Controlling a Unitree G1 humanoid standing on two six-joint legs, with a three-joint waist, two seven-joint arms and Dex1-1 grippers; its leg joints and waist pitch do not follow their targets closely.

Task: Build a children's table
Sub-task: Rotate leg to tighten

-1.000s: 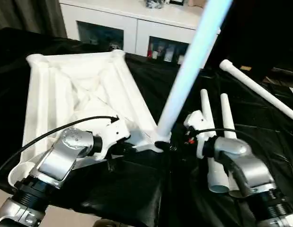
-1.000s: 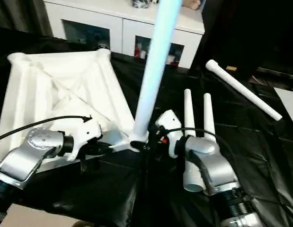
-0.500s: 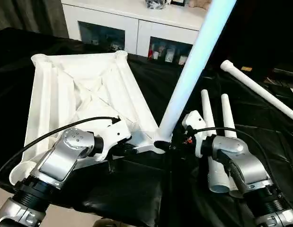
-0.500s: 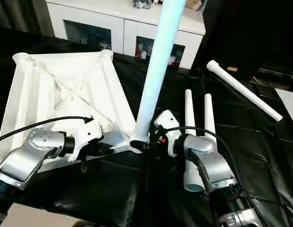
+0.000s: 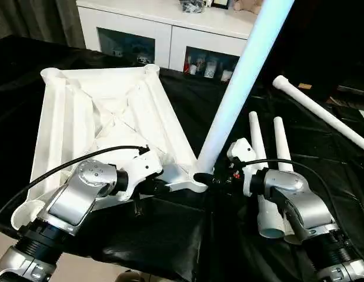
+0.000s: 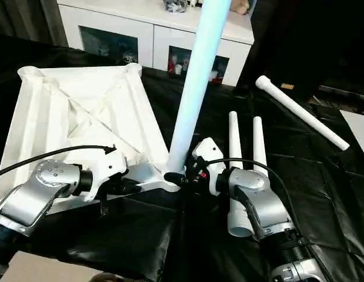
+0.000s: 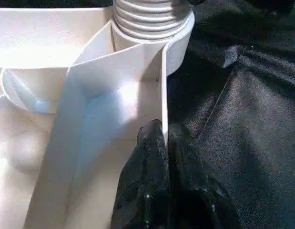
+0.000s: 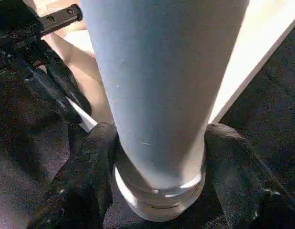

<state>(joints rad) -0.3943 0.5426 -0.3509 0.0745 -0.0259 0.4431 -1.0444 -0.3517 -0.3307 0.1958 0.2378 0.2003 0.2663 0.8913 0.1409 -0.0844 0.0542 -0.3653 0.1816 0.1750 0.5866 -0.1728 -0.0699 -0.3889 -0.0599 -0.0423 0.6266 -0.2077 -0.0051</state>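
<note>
Table top (image 5: 105, 117) lies upside down on the black-covered bench (image 5: 170, 247), ribbed underside up, near corner pointing at the robot. One leg (image 5: 240, 88) stands in that near corner socket, leaning up and away toward the cabinet (image 5: 170, 41); threaded base visible at the socket in the left wrist view.

Left gripper (image 7: 164, 138): fingers (image 7: 147, 191) pinched tight on the thin rim wall of the table top, right next to the socket. One finger each side of the wall.

Right gripper (image 8: 159, 157): fingers (image 8: 85, 176) sit either side of the leg's base, just above the collar. Left-side finger looks against the leg; cannot tell if the other one touches, so not calling it a firm grip.

Two loose legs (image 5: 264, 170) lie side by side on the bench beside the right forearm, wide ends toward the robot. Fourth leg (image 5: 320, 111) lies apart, further back on the right, angled.
</note>
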